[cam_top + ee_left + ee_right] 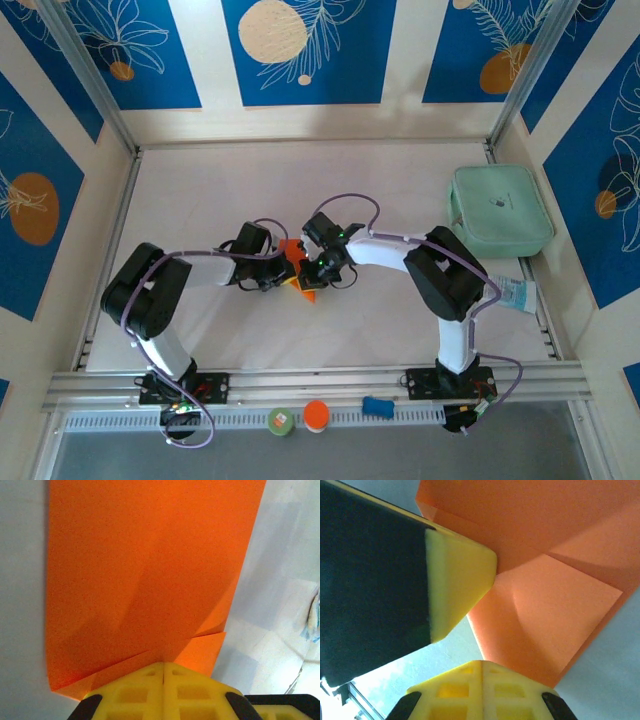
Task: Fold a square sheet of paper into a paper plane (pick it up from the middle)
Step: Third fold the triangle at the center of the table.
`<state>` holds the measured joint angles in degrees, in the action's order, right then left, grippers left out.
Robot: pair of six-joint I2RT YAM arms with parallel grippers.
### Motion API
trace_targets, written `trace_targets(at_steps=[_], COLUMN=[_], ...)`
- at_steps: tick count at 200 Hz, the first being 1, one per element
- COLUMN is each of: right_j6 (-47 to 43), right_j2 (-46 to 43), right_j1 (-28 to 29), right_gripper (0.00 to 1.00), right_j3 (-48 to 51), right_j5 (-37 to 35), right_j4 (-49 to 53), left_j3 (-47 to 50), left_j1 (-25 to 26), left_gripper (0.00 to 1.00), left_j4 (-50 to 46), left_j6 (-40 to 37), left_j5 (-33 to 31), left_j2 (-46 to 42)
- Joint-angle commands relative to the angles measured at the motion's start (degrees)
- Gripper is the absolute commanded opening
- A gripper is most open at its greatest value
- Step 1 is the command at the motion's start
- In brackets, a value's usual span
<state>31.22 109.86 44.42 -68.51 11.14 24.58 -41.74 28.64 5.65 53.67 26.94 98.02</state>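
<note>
The square sheet of paper (298,272) is bright orange and partly folded, with creases and overlapping flaps. It sits between my two grippers at the middle of the table. My left gripper (280,272) comes at it from the left. In the left wrist view the yellow fingertips (150,675) are pressed together with the orange paper (145,570) running out from between them. My right gripper (318,268) meets it from the right, jaws shut (481,663) on a lower corner of the paper (555,605). The left gripper's finger (455,580) touches the paper's lower left edge there.
A mint-green case (500,208) lies at the right edge, with a small printed packet (515,293) below it. On the front rail sit a green disc (281,421), an orange disc (316,414) and a blue piece (377,406). Panelled walls close in the table.
</note>
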Motion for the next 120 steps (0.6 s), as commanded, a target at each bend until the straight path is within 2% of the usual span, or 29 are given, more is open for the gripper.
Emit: trace_targets(at_steps=[1, 98, 120], right_j6=[-1.0, -0.8, -0.7], right_j2=[0.5, -6.4, -9.6], right_j1=[0.3, 1.0, 0.7], right_gripper=[0.02, 0.02, 0.02], right_j3=[0.9, 12.9, 14.2], right_j5=[1.5, 2.3, 1.5], right_j4=[1.2, 1.6, 0.9], left_j3=[-0.3, -1.0, -1.7], left_j1=[0.4, 0.4, 0.4], left_gripper=[0.05, 0.05, 0.08], left_j4=[-3.4, -6.9, -5.6], left_j6=[0.7, -0.1, 0.3], left_j5=[-2.2, -3.2, -1.9], left_j2=[1.6, 2.0, 0.5])
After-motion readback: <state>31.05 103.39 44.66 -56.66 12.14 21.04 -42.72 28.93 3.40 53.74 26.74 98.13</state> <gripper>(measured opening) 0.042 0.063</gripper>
